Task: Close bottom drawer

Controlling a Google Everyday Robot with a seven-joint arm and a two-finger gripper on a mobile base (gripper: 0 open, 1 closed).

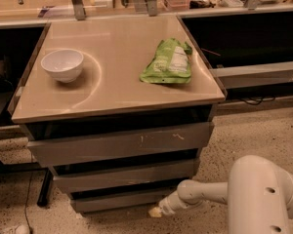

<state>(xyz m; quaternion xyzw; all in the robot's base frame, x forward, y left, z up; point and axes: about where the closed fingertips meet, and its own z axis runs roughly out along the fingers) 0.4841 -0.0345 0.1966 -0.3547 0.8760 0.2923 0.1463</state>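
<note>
The bottom drawer (115, 200) is the narrowest grey front, lowest on the cabinet, just above the floor. Above it are the mid-width grey drawer front (122, 175) and the widest front with white scratch marks (122, 143). My white arm comes in from the lower right. My gripper (155, 211) is low by the floor, at the right end of the bottom drawer's front, close to or touching it. Its yellowish tip shows.
On the beige cabinet top (117, 89) stand a white bowl (62, 65) at the left and a green snack bag (168, 62) at the right. A dark pole (44, 194) stands at the cabinet's lower left. Speckled floor lies in front and to the right.
</note>
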